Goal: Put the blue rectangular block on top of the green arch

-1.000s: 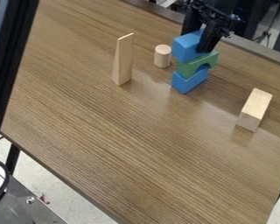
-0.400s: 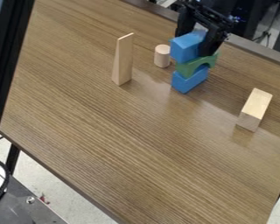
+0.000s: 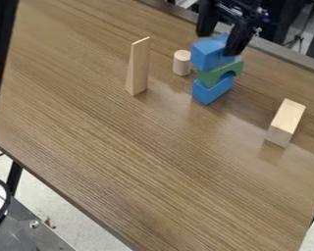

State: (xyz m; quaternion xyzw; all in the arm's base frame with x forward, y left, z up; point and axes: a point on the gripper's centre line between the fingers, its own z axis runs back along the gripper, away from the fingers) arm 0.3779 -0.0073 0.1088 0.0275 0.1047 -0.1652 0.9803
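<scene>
near tabletop [image 3: 153, 171]: free | obstacles: block stack [image 3: 215, 77], cylinder [image 3: 182, 63] beside, wedge [image 3: 139, 67] beyond

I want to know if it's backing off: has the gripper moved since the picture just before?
Yes, slightly: the gripper sits higher in the view, judged against the small wooden cylinder.

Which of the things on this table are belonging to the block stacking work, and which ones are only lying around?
For the job:
upper blue block, on the arch
green arch
lower blue block, under the arch
tool

Just lying about:
wooden cylinder
tall wooden wedge
wooden block
</scene>
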